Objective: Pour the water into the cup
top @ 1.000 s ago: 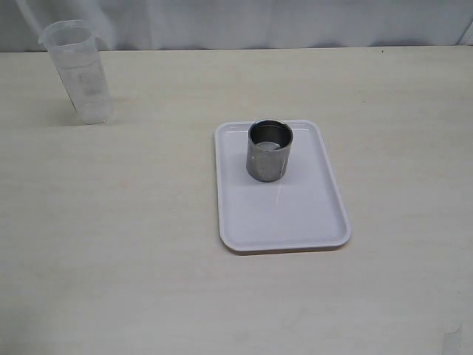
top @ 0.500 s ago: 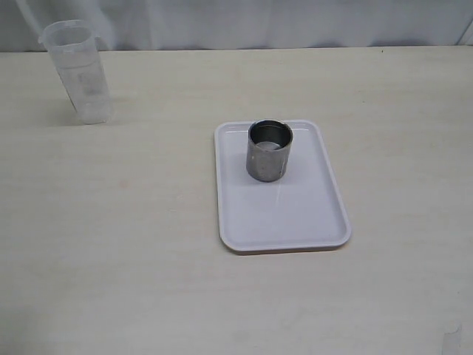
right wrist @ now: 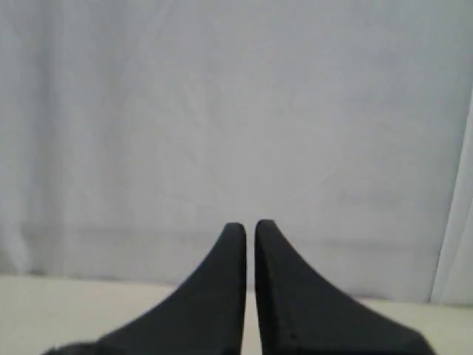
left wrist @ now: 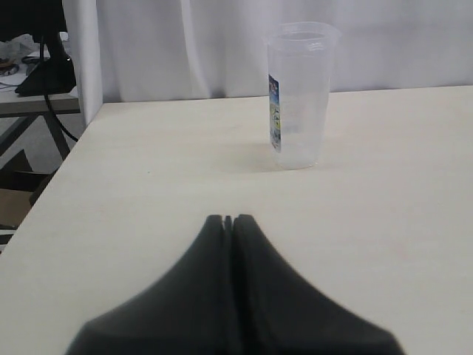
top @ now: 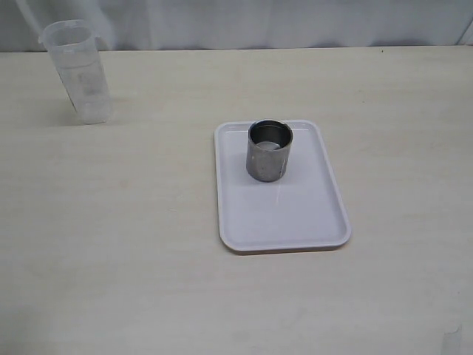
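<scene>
The steel cup (top: 269,150) stands upright at the far end of a white tray (top: 295,214), right of the table's middle. A tall translucent plastic jug (top: 76,70) stands at the far left. It also shows in the left wrist view (left wrist: 297,96), with a small label on its side. The clear water (left wrist: 299,144) inside it is hard to make out. My left gripper (left wrist: 230,219) is shut and empty, held above the table, well short of the jug. My right gripper (right wrist: 250,225) is shut with a thin slit between the fingers, empty, facing a white curtain. Neither gripper shows in the exterior view.
The pale wooden table (top: 133,244) ends at a white curtain (top: 259,22) at the back. In the left wrist view the table's side edge (left wrist: 55,185) runs beside the jug, with a stand and cables (left wrist: 44,74) beyond it.
</scene>
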